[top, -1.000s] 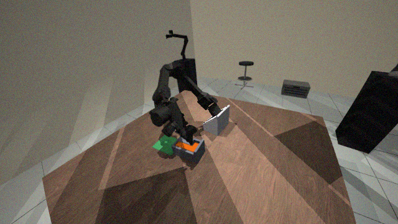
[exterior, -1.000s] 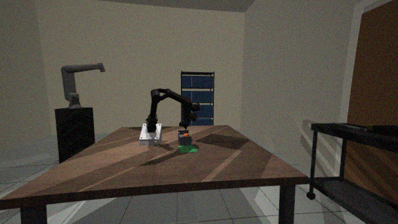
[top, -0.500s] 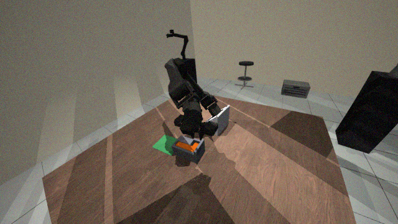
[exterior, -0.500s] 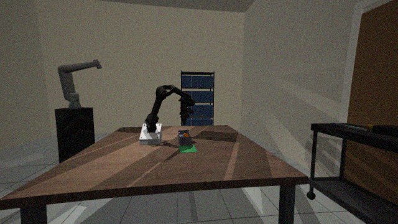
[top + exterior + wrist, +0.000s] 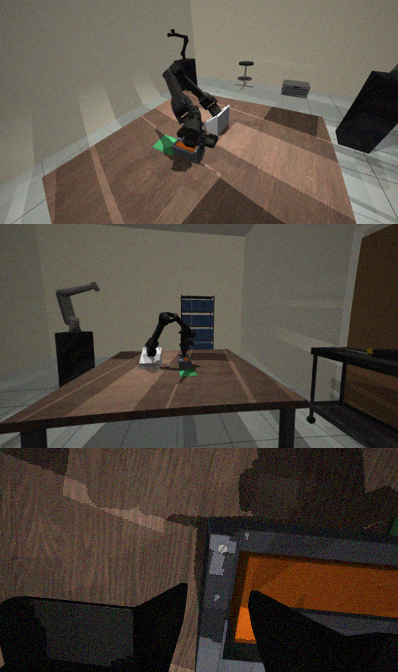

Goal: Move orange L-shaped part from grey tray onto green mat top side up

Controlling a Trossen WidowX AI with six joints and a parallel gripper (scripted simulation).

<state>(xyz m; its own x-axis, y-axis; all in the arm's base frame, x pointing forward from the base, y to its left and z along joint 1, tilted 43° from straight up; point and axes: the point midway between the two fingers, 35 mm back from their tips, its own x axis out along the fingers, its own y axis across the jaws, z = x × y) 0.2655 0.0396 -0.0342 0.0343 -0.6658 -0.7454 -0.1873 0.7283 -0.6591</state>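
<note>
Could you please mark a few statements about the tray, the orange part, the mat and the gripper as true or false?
1. The orange part lies on the green mat. False: it is in the grey tray.
2. The gripper holds nothing. True.
3. One finger is over the tray's pocket, the other outside the tray wall. True.
4. The green mat lies beside the tray. True.
5. The gripper hovers over the white base block. False: it is over the tray.
</note>
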